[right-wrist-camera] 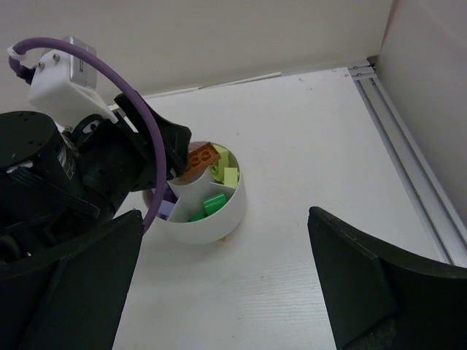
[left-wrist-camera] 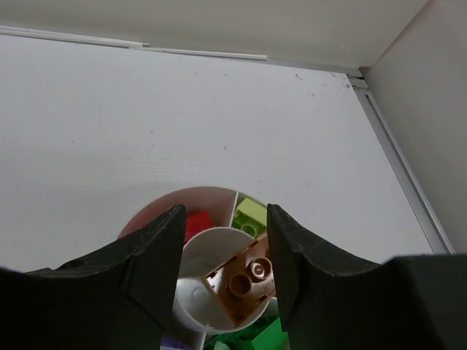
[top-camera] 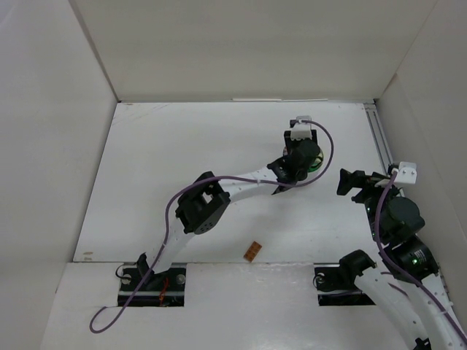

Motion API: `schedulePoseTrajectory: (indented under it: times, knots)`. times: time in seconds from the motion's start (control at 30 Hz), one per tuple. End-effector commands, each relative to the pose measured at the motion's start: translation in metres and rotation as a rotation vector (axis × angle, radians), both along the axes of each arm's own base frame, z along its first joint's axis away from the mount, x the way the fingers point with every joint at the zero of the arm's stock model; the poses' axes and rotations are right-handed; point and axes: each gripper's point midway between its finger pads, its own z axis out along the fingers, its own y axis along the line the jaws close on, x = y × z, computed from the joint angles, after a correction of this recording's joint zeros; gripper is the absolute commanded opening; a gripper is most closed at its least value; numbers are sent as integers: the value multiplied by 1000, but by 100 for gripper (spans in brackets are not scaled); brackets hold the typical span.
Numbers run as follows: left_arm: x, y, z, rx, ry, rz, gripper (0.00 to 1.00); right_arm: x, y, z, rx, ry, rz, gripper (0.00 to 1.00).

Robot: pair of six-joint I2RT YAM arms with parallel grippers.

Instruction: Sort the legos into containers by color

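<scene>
The round white dish point(right-wrist-camera: 219, 219) holds red point(left-wrist-camera: 195, 222), pale yellow-green point(right-wrist-camera: 229, 175), green point(right-wrist-camera: 213, 203) and purple point(right-wrist-camera: 166, 198) legos in separate wedges. My left gripper point(left-wrist-camera: 225, 248) hovers right over the dish, jaws open and straddling the central hub point(left-wrist-camera: 197, 251). A brown lego point(left-wrist-camera: 244, 281) lies tilted on the hub's rim, against the right finger and clear of the left one. It also shows in the right wrist view point(right-wrist-camera: 203, 157). In the top view the left gripper point(top-camera: 295, 164) hides most of the dish point(top-camera: 316, 165). My right gripper point(right-wrist-camera: 226, 284) is open and empty, right of the dish.
Another brown lego point(top-camera: 252, 251) lies near the table's front edge, between the arm bases. A small orange speck point(right-wrist-camera: 228, 238) shows at the dish's foot. A metal rail point(right-wrist-camera: 408, 153) runs along the right wall. White walls enclose the table.
</scene>
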Motion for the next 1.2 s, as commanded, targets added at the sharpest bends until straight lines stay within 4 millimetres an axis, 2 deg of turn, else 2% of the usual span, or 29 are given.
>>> schedulePoseTrajectory:
  times: [0.0, 0.23, 0.27, 0.37, 0.4, 0.47, 0.5, 0.57, 0.6, 0.63, 0.67, 0.7, 0.73, 0.77, 0.8, 0.83, 0.9, 0.93, 0.97, 1.03, 1.07, 1.13, 1.17]
  knots:
    - [-5, -1, 21, -68, -19, -23, 45, 3, 0, 6, 24, -30, -13, 99]
    - [-16, 17, 57, -128, -39, -21, 47, 3, 0, 6, 24, -30, -13, 99]
    - [-18, 21, 70, -150, -52, -22, 48, 3, 0, 6, 24, -30, -13, 99]
    - [-22, 28, 77, -149, -60, -23, 48, 3, 0, 6, 24, -30, -13, 99]
    - [-24, 32, 90, -164, -69, -23, 49, 3, 0, 6, 24, -30, -13, 99]
    - [-31, 40, 87, -150, -50, -32, 52, 4, 9, 9, 5, -42, 41, 99]
    - [-38, 51, 114, -201, -67, -32, 61, 8, 15, 11, -23, -44, 72, 99]
    - [-45, 69, 124, -199, -55, -46, 80, 13, 31, 6, -54, -23, 149, 99]
    - [-51, 89, 142, -222, -54, -45, 92, 20, 36, 1, -70, 19, 161, 99]
    - [-53, 101, 148, -225, -42, -59, 100, 24, 44, -4, -81, 50, 196, 99]
    - [-60, 110, 150, -239, -14, -54, 100, 28, 51, -9, -102, 81, 228, 99]
    - [-65, 130, 125, -175, 61, -27, 100, 32, 59, -9, -117, 98, 260, 99]
    - [-79, 150, 144, -207, 57, -26, 100, 42, 69, -26, -148, 169, 294, 99]
    - [-85, 163, 140, -220, 93, -18, 100, 43, 79, -37, -166, 211, 348, 99]
    - [-96, 179, 122, -171, 154, -3, 100, 45, 86, -40, -173, 235, 375, 99]
    - [-112, 202, 114, -177, 185, 9, 100, 48, 92, -53, -185, 302, 388, 99]
    - [-135, 225, 93, -196, 263, 18, 100, 45, 107, -64, -184, 352, 451, 99]
    - [-151, 242, 51, -159, 349, 40, 100, 40, 120, -67, -180, 362, 502, 99]
    - [-166, 259, 58, -211, 349, 29, 100, 34, 131, -73, -147, 388, 534, 99]
    - [-190, 280, 32, -210, 426, 29, 100, 22, 150, -85, -87, 437, 589, 99]
    - [-203, 295, 24, -265, 447, 36, 100, 8, 168, -97, -37, 488, 631, 99]
    - [-219, 307, 15, -301, 487, 26, 100, -10, 188, -110, 1, 549, 682, 99]
    - [-228, 315, 0, -289, 517, 27, 100, -29, 204, -119, 0, 594, 732, 99]
